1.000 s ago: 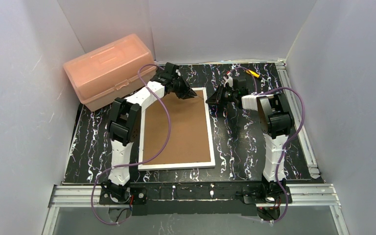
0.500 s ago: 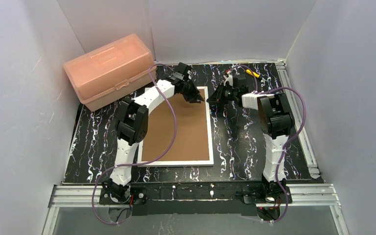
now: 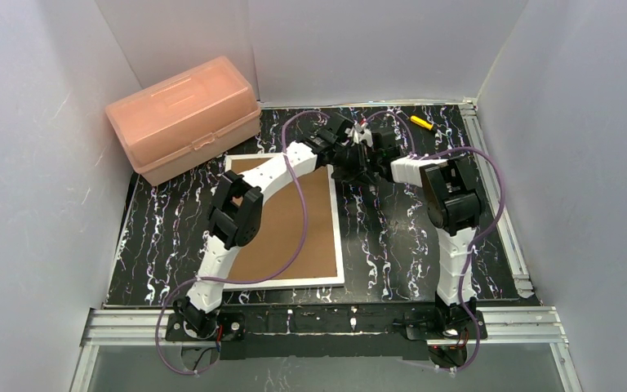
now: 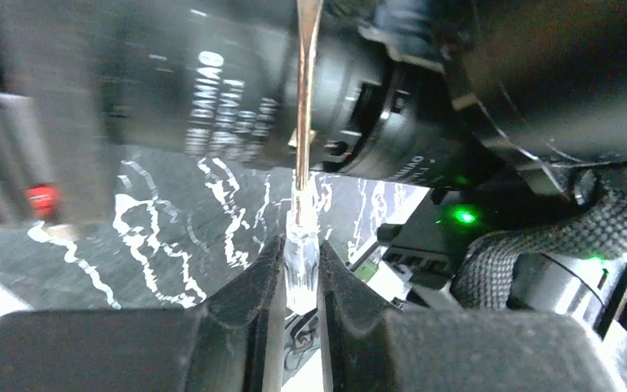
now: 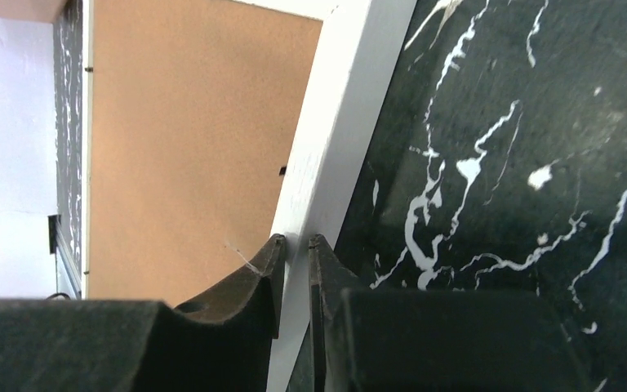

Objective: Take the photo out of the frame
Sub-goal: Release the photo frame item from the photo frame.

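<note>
Top external view: the frame lies face down at the centre-left of the picture on a black marbled table, with its brown back up and a narrow white border around it. The photo cannot be seen; I judge it sits under that brown back. A pink box stands at the upper left, apart from the frame. Both my arms meet at the frame's upper right corner. My left gripper is pressed together on the clear end of a thin rod, coppery and straight, which points up the left wrist picture. My right gripper is over the white border at the lower centre of the right wrist picture. Its fingers are nearly together with only a slit between, and I cannot tell whether they pinch anything. A small dark tab shows where back meets border. I judge the frame stiff, light and prone to slide on the smooth table, so one gripper should pin its border. The photo is likely thin, bendy and easily creased; take it gently by a corner margin.
</note>
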`<move>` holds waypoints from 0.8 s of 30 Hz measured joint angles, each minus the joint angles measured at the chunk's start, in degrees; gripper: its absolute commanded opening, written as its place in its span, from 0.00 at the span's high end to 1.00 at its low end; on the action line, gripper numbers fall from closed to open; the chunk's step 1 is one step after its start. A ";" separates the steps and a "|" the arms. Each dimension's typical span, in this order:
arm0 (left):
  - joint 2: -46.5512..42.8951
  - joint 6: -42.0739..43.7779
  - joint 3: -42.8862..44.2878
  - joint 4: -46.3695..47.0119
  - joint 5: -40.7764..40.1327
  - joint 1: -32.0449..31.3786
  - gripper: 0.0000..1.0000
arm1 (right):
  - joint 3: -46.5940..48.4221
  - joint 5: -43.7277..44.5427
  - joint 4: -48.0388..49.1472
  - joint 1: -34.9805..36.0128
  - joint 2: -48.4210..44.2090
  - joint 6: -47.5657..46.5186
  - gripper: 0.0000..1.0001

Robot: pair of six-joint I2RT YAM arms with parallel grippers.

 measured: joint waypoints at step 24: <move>-46.16 13.09 -43.08 -4.17 -12.76 11.76 1.00 | -8.68 13.97 -10.32 6.69 -12.57 -6.38 0.37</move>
